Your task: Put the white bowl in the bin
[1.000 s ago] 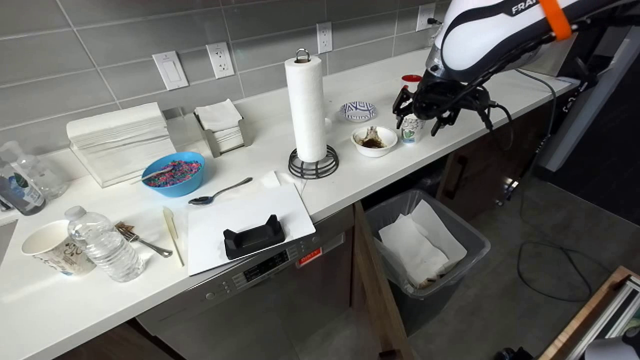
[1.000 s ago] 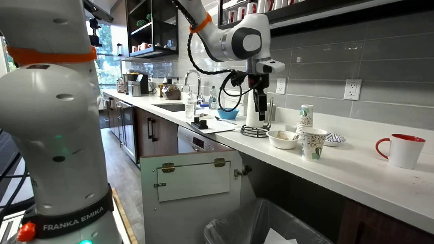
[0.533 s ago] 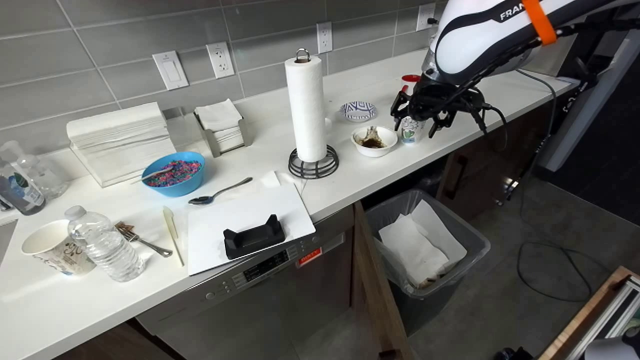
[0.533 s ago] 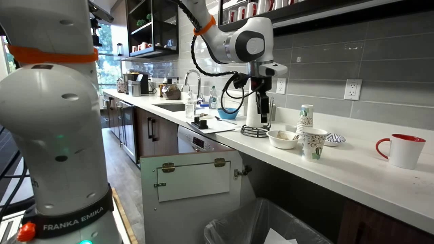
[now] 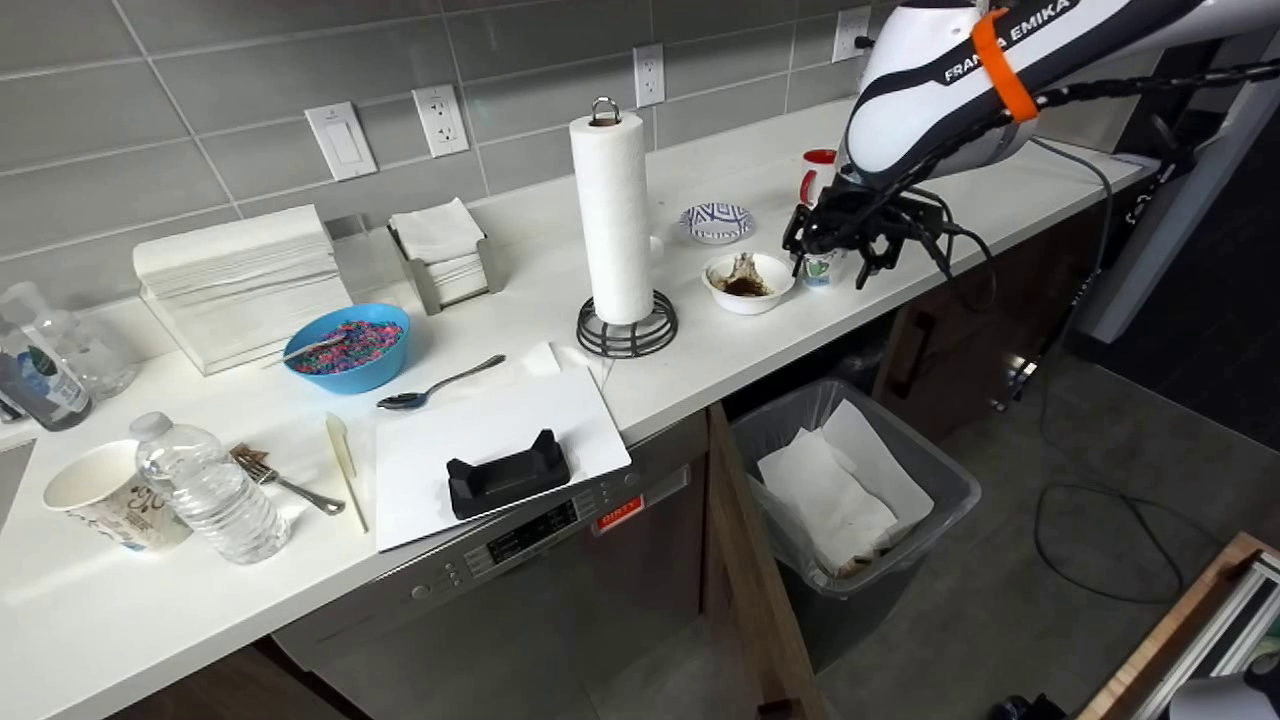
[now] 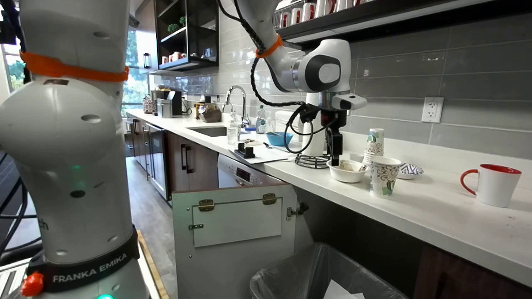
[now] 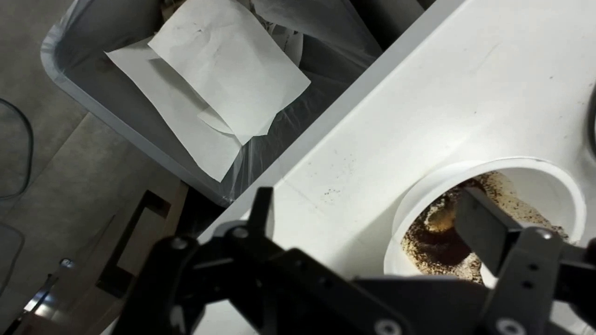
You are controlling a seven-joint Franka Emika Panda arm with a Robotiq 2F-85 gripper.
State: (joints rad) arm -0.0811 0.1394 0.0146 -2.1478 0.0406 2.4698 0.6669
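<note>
The white bowl (image 5: 775, 280) with dark brown residue inside stands upright on the counter in both exterior views (image 6: 347, 176). My gripper (image 5: 835, 262) is open and empty, pointing down, low near the bowl. In the wrist view the jaws stand wide apart. One finger (image 7: 484, 223) overlaps the inside of the white bowl (image 7: 565, 186), and the opposite finger (image 7: 261, 207) is outside it, over the counter. I cannot tell whether the finger is above or below the rim. The grey lined bin (image 5: 960, 490) stands on the floor below the counter edge, with white paper in it.
A patterned paper cup (image 6: 383, 178) stands close beside the bowl. A red-rimmed mug (image 6: 494, 187), a patterned dish (image 5: 716, 222) and a paper-towel roll (image 5: 612, 220) are nearby on the counter. An open cabinet door (image 6: 237, 228) stands next to the bin.
My gripper has come down towards the counter and closer to the white bowl, staying open. The bowl and the bin have not moved.
</note>
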